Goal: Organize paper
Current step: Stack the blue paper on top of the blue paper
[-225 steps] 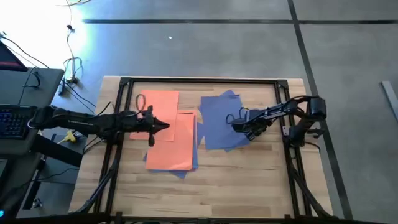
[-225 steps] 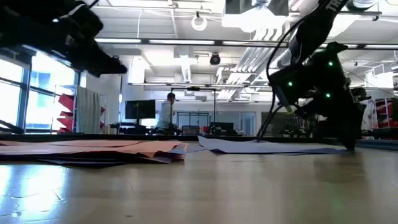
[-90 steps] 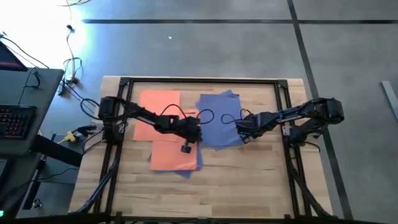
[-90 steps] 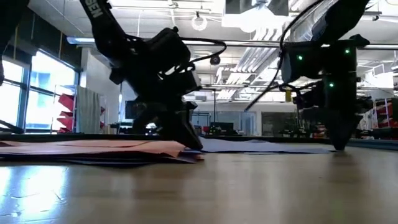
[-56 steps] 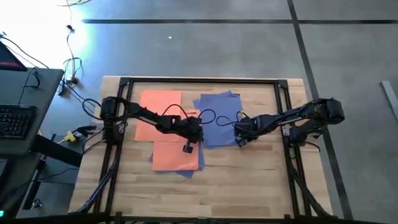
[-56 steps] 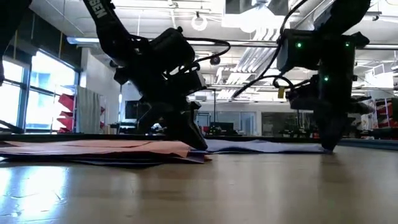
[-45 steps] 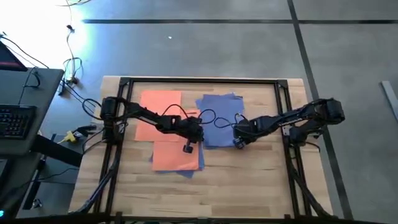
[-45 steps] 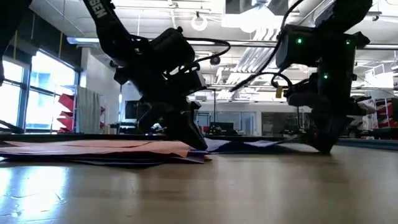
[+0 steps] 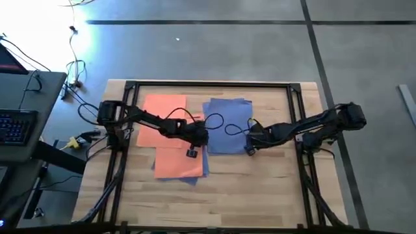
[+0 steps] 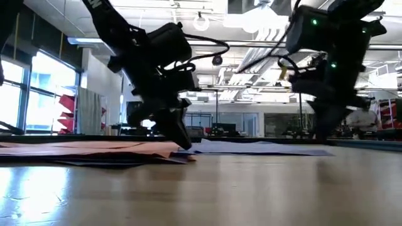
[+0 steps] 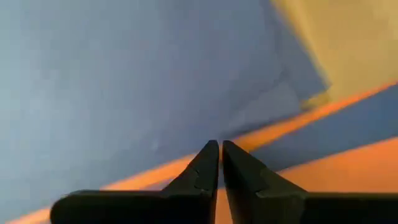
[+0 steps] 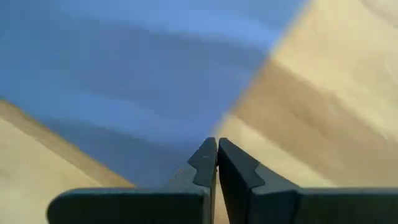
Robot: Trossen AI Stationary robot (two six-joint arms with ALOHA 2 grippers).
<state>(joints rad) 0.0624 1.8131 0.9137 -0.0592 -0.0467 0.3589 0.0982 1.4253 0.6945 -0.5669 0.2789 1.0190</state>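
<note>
The paper lies in two groups on the wooden table. Orange sheets (image 9: 170,133), with blue ones showing under their near edge, lie at the left. A squared stack of blue sheets (image 9: 227,123) lies at the middle. My left gripper (image 9: 193,152) is shut and reaches down to the right edge of the orange group, beside the blue stack. My right gripper (image 9: 248,150) is shut at the blue stack's near right corner. In the low view the left gripper (image 10: 182,144) meets the paper. My left gripper presses its shut fingertips (image 11: 211,155) down on the paper where an orange edge strip (image 11: 174,169) shows next to a blue sheet. It comes slanting from above and from the table's left. The sheets lie flat under it. My right gripper stands with shut fingers at the blue stack's edge (image 12: 186,146) near its corner; I cannot tell whether it touches the paper.
A black frame (image 9: 208,84) runs round the table's edges. Bare wood (image 9: 214,195) lies on the near side of the paper. Cables (image 9: 224,125) from the arms hang over the blue stack. A desk with a keyboard (image 9: 16,127) stands left of the table.
My right gripper has moved toward the table's left and near edges along the blue sheets. These were fanned out and now lie squared in one stack. My left gripper has shifted slightly toward the table's left edge, and the orange group has slid with it.
</note>
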